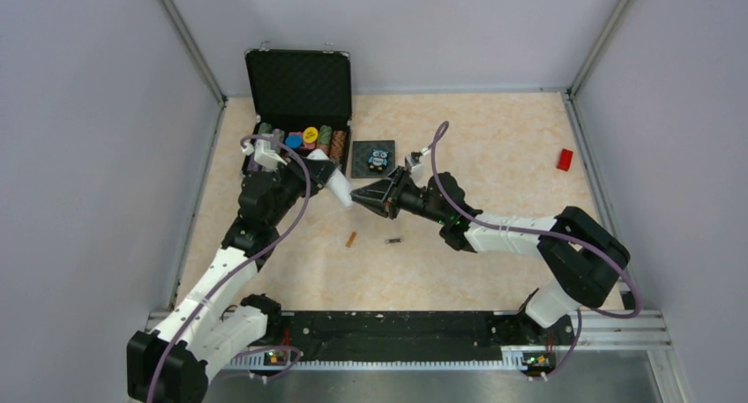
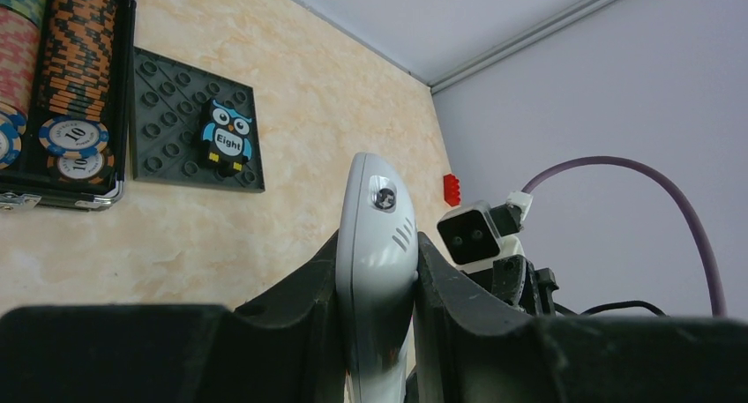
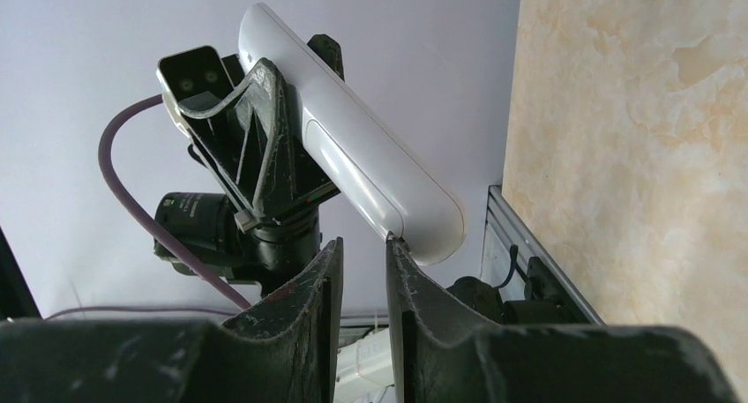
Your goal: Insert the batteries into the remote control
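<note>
1. Two arms, left arm and right arm, meet over the middle of the tabletop, just on my side of the open poker chip case.
2. Remote control is up in the air, not on the table. Its long axis runs from the left arm's hold out toward the right arm, with the free end tilted down. A plain face with a seamed panel is turned to the right wrist camera. I judge that's the battery cover, not yet off.
3. Left gripper is clamped on the remote's sides, partway along its length.
4. Right gripper has its fingers a narrow gap apart with nothing between them. One fingertip touches the edge of the remote's free end.
5. Owl tile lies just beyond the grippers, beside the case. Red block is well apart, near the right wall.
6. Orange-copper battery and dark battery both lie flat on the table, apart from each other and untouched.
7. Key relation: both cells sit on the base side of the grippers, lower than the remote. The orange one lies roughly near-far and the dark one roughly left-right. The right arm is the free one and is nearer the dark cell, so I'd expect it to do the picking once the cover is open.
</note>
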Tool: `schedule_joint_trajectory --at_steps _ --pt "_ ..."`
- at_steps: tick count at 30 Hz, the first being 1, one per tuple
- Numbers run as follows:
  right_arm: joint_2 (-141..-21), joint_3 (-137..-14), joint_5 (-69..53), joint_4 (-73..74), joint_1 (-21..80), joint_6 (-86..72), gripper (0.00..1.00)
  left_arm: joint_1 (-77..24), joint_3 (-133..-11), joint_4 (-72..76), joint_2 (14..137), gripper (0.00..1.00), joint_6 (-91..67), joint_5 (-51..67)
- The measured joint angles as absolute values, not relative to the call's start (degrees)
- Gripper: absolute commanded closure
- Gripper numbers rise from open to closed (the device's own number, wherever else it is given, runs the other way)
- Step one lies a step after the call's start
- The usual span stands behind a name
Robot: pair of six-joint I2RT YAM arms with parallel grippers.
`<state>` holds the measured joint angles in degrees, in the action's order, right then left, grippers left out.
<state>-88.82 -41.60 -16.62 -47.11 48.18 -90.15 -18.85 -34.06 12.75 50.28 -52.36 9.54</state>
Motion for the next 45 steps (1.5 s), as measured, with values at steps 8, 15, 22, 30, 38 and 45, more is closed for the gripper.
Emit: schedule_joint_trajectory --at_steps 8,15,22,30,38,45 --pt "-89.95 -41.60 -16.86 -47.86 48.03 -90.00 0.76 -18.79 -34.06 12.86 51.55 1.00 -51.99 9.52" --pt "-90.61 -41.60 -17.08 -48.47 47.86 -89.80 0.76 -18.70 -34.06 12.84 52.05 1.00 -51.66 9.43" --pt "-90.65 -41.65 -16.58 -50.61 47.88 -89.65 0.76 -19.40 -34.06 10.85 52.58 1.00 -50.81 10.94" --pt "-90.65 -41.69 -15.70 -52.73 47.88 -89.84 0.75 -20.36 -34.06 5.85 53.95 1.00 -49.43 12.34" --pt "-88.79 -41.67 -13.98 -44.56 47.86 -90.15 0.55 -20.36 -34.06 5.15 53.95 1.00 -48.93 10.72" --pt "-86.83 -41.67 -13.17 -37.06 47.99 -90.11 0.61 -20.36 -34.06 5.91 53.95 1.00 -48.93 9.65"
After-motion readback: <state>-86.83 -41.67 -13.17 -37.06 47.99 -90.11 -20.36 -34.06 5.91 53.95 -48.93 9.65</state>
